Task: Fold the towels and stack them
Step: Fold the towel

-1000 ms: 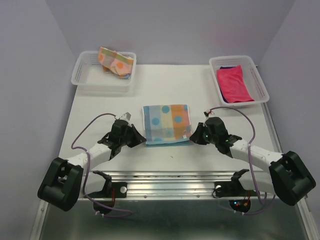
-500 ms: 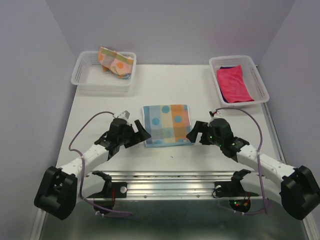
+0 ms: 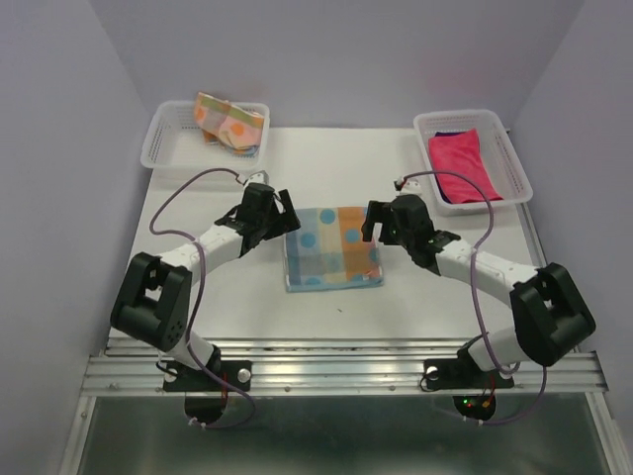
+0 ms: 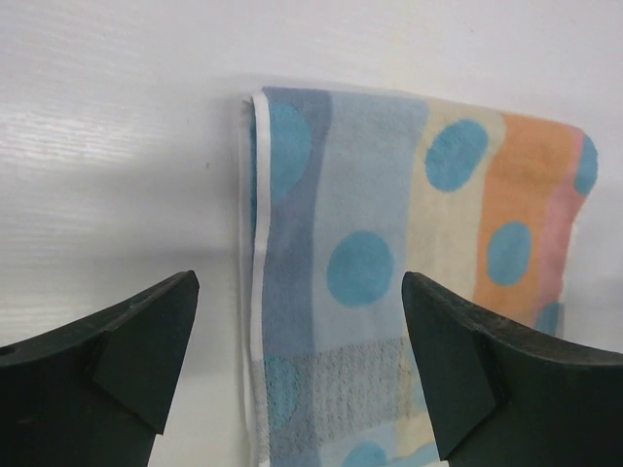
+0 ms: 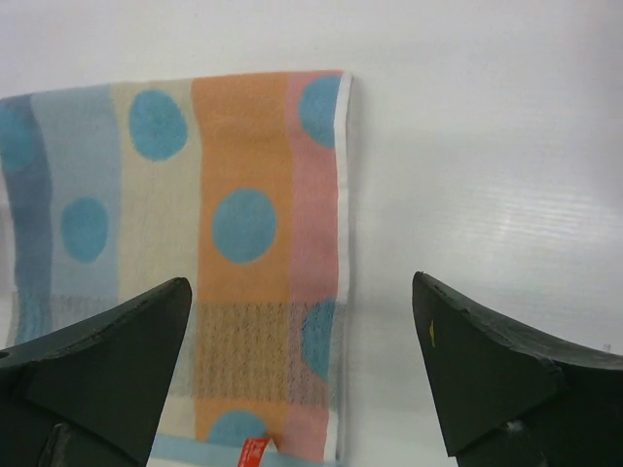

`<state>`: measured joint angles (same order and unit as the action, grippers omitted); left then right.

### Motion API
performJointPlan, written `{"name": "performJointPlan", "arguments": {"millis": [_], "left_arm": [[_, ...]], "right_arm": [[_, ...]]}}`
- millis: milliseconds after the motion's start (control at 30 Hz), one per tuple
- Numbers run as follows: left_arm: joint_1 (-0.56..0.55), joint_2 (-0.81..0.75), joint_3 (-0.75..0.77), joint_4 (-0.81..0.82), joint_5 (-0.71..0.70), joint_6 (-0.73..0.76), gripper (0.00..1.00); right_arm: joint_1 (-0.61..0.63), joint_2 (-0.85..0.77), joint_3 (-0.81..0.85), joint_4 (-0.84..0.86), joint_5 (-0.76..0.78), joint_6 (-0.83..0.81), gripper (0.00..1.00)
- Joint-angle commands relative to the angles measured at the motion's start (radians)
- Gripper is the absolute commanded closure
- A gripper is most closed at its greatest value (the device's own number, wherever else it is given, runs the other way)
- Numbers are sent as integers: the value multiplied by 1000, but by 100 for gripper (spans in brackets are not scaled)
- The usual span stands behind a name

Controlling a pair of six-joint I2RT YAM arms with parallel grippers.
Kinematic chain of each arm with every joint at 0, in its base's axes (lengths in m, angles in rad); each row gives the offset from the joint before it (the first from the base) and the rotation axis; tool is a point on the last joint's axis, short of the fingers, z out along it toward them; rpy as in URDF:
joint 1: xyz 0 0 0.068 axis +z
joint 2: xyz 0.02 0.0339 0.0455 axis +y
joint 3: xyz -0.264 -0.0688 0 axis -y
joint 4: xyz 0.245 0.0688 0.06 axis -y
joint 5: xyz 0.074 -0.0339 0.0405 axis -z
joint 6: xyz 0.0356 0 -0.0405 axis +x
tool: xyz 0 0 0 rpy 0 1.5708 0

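Both arms have swung away from the near edge of the folded light-blue patterned towel (image 3: 332, 247) and are now flanking its far half, while the towel itself is lying where it was, flat at the middle of the bench (image 3: 198, 287). You are holding the left gripper (image 4: 300, 282) over the towel's left edge and the right gripper (image 5: 302, 282) over its right edge. Both sets of jaws, nearly closed a second ago, are standing wide apart and gripping nothing. Each wrist view is showing a far corner of the towel between the fingertips.

Further out, the orange-yellow-pink towel (image 3: 229, 121) is sitting crumpled in the left basket (image 3: 173, 148) at the far left corner. The bright pink towel (image 3: 463, 166) is resting on a dark purple one (image 3: 450, 134) in the right basket (image 3: 514, 163).
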<state>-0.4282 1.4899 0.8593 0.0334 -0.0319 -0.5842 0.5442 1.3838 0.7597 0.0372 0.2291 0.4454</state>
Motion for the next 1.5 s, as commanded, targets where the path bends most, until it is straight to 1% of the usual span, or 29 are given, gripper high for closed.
{"name": "performJointPlan", "arguments": {"millis": [0, 67, 133, 167, 233, 300, 367, 467, 500, 533, 600, 633, 700, 767, 800, 867, 900, 933, 967, 1000, 1067, 1133, 1200, 1233, 1267, 1300, 1333, 1433, 1467], "left_arm": [[17, 73, 78, -23, -80, 52, 4], [22, 122, 116, -24, -82, 61, 6], [26, 151, 145, -18, -83, 70, 12], [26, 185, 156, -20, -95, 70, 13], [35, 217, 194, -32, -114, 73, 21], [51, 263, 227, -32, -111, 76, 26], [58, 296, 247, -32, -111, 75, 27], [69, 329, 273, -32, -114, 81, 31], [72, 337, 277, -56, -114, 81, 34], [75, 351, 288, -58, -115, 81, 35], [78, 360, 294, -58, -126, 69, 40], [78, 371, 297, -55, -126, 66, 41], [78, 383, 302, -47, -105, 64, 43], [78, 397, 305, -38, -89, 64, 45], [78, 403, 310, -40, -86, 63, 48], [78, 415, 314, -38, -82, 63, 49], [78, 420, 316, -38, -79, 63, 53], [78, 423, 317, -38, -77, 64, 53], [78, 426, 319, -39, -76, 63, 55], [78, 431, 319, -38, -69, 64, 62], [78, 437, 317, -40, -65, 66, 67], [78, 438, 316, -17, -54, 66, 74], [78, 444, 319, -17, -48, 67, 84], [78, 448, 320, -17, -46, 69, 86], [78, 451, 322, -17, -43, 69, 90], [78, 451, 322, -15, -40, 70, 97], [78, 452, 322, -15, -40, 70, 100], [78, 446, 316, -6, -31, 81, 100], [78, 435, 313, 0, -31, 81, 100]], "right_arm": [[-55, 101, 137, -2, 30, -76, 0], [-91, 162, 162, 10, -19, -70, 0], [-119, 223, 206, 9, -39, -82, 0], [-125, 244, 223, -3, -46, -89, 0], [-136, 280, 268, -13, -59, -117, 0], [-138, 326, 292, -20, -38, -142, 0], [-142, 371, 332, -31, -24, -155, 0], [-142, 414, 371, -34, -16, -172, 0], [-141, 425, 377, -36, -17, -174, 0], [-144, 434, 385, -34, -22, -183, 0], [-145, 466, 408, -34, -28, -186, 2], [-148, 474, 415, -34, -27, -185, 3], [-150, 497, 435, -34, -30, -182, 6], [-153, 527, 447, -27, -42, -178, 12], [-151, 549, 464, -23, -53, -180, 17], [-155, 566, 480, -25, -60, -183, 25], [-155, 572, 484, -25, -62, -183, 28], [-156, 584, 492, -23, -63, -183, 35], [-156, 589, 495, -22, -65, -186, 38], [-158, 592, 494, -16, -69, -188, 40], [-158, 603, 489, 4, -82, -191, 40], [-158, 613, 489, 12, -82, -189, 41], [-158, 627, 483, 21, -91, -192, 43], [-158, 629, 475, 33, -111, -197, 44], [-158, 632, 468, 61, -126, -203, 46], [-158, 635, 454, 72, -146, -209, 47], [-158, 635, 451, 79, -152, -214, 48], [-158, 638, 441, 87, -183, -243, 52], [-158, 636, 434, 101, -192, -247, 55]]}}
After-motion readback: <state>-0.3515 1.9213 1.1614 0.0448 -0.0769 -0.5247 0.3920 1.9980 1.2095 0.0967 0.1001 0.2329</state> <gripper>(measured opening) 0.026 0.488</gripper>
